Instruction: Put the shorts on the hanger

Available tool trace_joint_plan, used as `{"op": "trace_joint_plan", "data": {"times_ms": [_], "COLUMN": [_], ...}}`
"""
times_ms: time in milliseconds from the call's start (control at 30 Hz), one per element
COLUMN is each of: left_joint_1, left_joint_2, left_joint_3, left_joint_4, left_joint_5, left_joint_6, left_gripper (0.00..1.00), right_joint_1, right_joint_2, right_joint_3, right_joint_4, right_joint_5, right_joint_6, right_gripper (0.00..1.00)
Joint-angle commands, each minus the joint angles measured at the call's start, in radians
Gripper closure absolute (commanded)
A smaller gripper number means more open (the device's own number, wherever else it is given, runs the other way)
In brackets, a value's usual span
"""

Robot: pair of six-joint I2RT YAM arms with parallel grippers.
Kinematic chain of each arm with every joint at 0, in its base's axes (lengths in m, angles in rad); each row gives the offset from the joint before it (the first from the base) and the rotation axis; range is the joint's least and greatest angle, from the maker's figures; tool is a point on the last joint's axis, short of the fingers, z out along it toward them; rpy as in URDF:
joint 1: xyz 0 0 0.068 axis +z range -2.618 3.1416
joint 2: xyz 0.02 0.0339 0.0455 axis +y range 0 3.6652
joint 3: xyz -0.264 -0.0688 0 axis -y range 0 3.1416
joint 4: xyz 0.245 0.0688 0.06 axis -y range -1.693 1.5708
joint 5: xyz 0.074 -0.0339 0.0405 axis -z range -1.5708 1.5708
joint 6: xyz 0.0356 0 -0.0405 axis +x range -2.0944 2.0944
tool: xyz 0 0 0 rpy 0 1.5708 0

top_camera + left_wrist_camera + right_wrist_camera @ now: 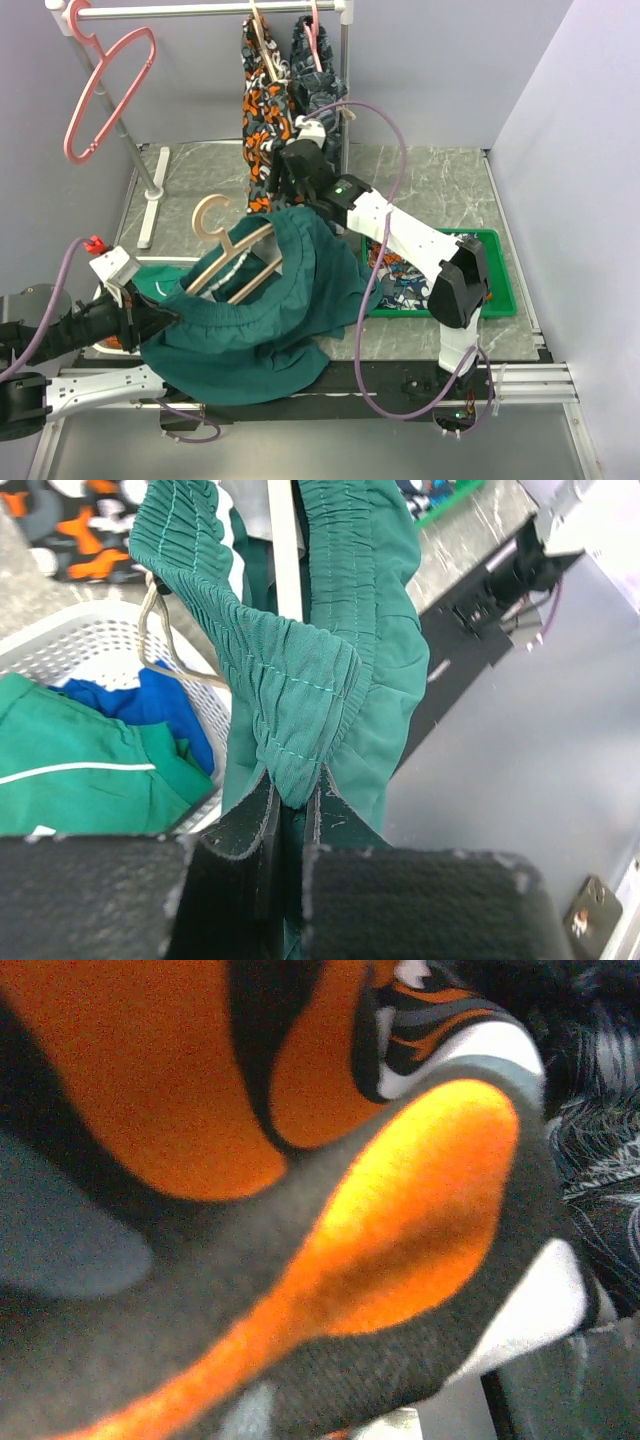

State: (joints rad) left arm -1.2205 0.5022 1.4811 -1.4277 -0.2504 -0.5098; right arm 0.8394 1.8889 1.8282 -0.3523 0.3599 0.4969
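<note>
Both fingers of the left gripper pinch the gathered waistband, probably the firmest hold on the soft, limp shorts draped lower centre over the hanger; the right gripper, upper centre, is unreadable.

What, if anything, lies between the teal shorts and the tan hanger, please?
Nothing visible does. The shorts are draped over the hanger, whose far end disappears under the fabric. The left gripper is shut on the elastic waistband, holding it up beside the hanger.
</note>
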Motion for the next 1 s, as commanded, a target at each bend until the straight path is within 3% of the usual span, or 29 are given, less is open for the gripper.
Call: {"op": "trace_joint_plan", "data": {"times_ms": [0,367,767,967], "left_joint_1": [0.006,0.026,0.044,0.044], "left_joint_2": [0.036,0.068,0.277,0.286], "left_joint_3": [0.056,0.117,0.182,0.249], "left_joint_4": [0.056,0.055,0.056,0.056], "left_joint_5": [-0.118,-0.389,-0.791,-0.736], "left_joint_6": [-0.036,-0.140,-0.159,-0.065], "left_gripper": [0.99,0.99,0.99,0.99], "right_joint_1": [-0.037,-0.083,-0.095,-0.102], "right_joint_2": [-0.065,-0.080,-0.090,-0.100], "right_joint_3": [-0.020,-0.041,-0.058,-0.073], "right_joint_4": [0.016,0.009,0.010,0.016], "right_joint_5": [0.054,0.028,0.013,0.004], "right_joint_6": [0.058,0.101,0.115,0.115], "right_gripper": [0.30,0.30,0.30,0.30]}}
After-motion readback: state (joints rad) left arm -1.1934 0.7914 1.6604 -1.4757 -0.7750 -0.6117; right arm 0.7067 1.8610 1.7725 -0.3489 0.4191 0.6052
